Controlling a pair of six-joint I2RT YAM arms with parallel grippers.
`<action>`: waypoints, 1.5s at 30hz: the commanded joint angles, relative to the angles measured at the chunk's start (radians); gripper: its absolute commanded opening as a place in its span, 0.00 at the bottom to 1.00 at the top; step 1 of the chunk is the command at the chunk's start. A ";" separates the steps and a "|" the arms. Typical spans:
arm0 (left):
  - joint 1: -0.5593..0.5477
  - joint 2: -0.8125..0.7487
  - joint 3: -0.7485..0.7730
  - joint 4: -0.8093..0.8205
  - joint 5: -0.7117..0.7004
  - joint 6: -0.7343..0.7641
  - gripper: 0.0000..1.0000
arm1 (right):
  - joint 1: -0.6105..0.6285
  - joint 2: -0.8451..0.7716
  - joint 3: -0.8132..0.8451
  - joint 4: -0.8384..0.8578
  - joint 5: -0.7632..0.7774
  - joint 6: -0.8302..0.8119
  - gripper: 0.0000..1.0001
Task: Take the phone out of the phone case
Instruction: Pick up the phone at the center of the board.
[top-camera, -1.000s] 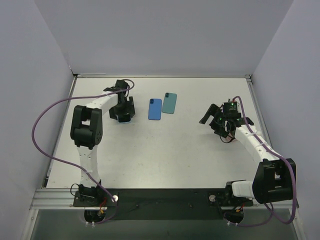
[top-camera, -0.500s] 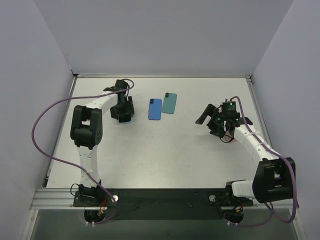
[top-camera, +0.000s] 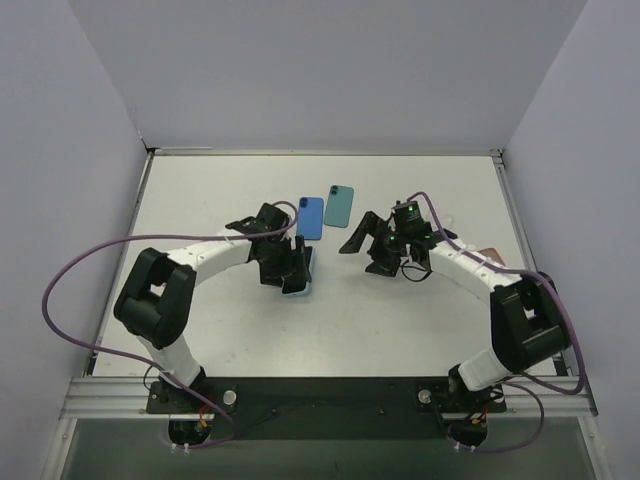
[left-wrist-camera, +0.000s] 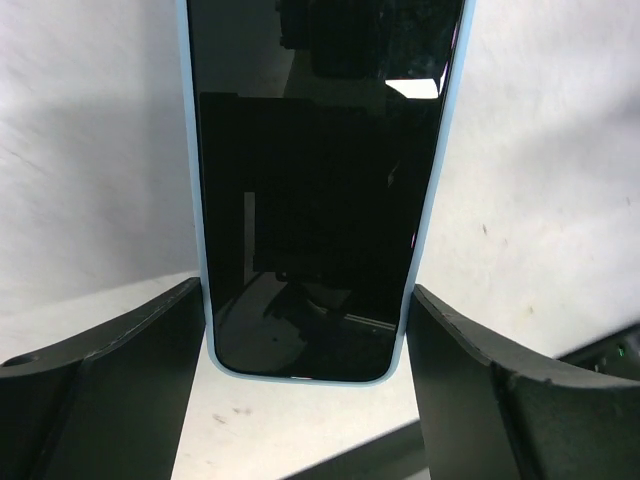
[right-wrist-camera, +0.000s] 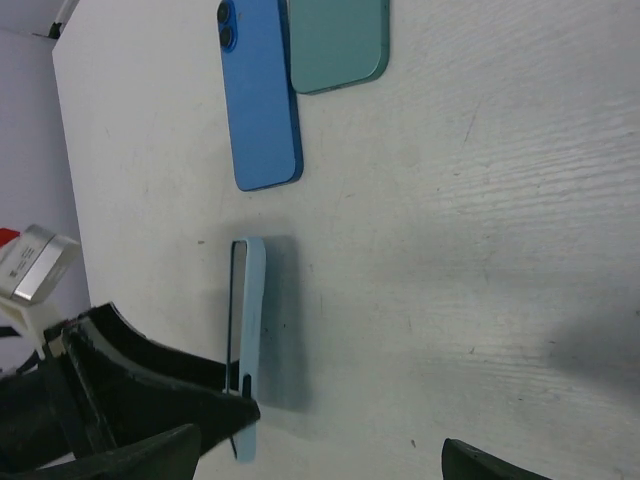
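The phone in its light blue case (top-camera: 304, 283) is held on its edge near the table's middle, by one short end, in my shut left gripper (top-camera: 290, 265). In the left wrist view the phone's black screen (left-wrist-camera: 320, 180) fills the gap between the two fingers (left-wrist-camera: 110, 380), case rim against both. My right gripper (top-camera: 358, 258) is open and empty, a little to the phone's right. In the right wrist view the cased phone (right-wrist-camera: 248, 330) shows edge-on, with my right gripper (right-wrist-camera: 310, 470) spread wide below it.
A blue phone (top-camera: 310, 218) and a teal phone (top-camera: 339, 206) lie back up, side by side, behind the grippers; both show in the right wrist view, blue (right-wrist-camera: 260, 95) and teal (right-wrist-camera: 335, 40). A small reddish thing (top-camera: 488, 253) lies at the right.
My left gripper has carried the cased phone from the back left to the table's middle. My right gripper has swung left toward it and stays open.
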 joint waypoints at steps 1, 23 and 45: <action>-0.047 -0.116 -0.084 0.144 0.121 -0.102 0.58 | 0.049 0.084 0.042 0.115 -0.047 0.102 0.95; -0.101 -0.245 -0.207 0.231 0.180 -0.187 0.65 | 0.247 0.348 0.154 0.235 -0.110 0.175 0.00; 0.273 -0.405 -0.449 0.887 0.655 -0.518 0.93 | 0.104 0.012 0.002 0.480 -0.384 0.159 0.00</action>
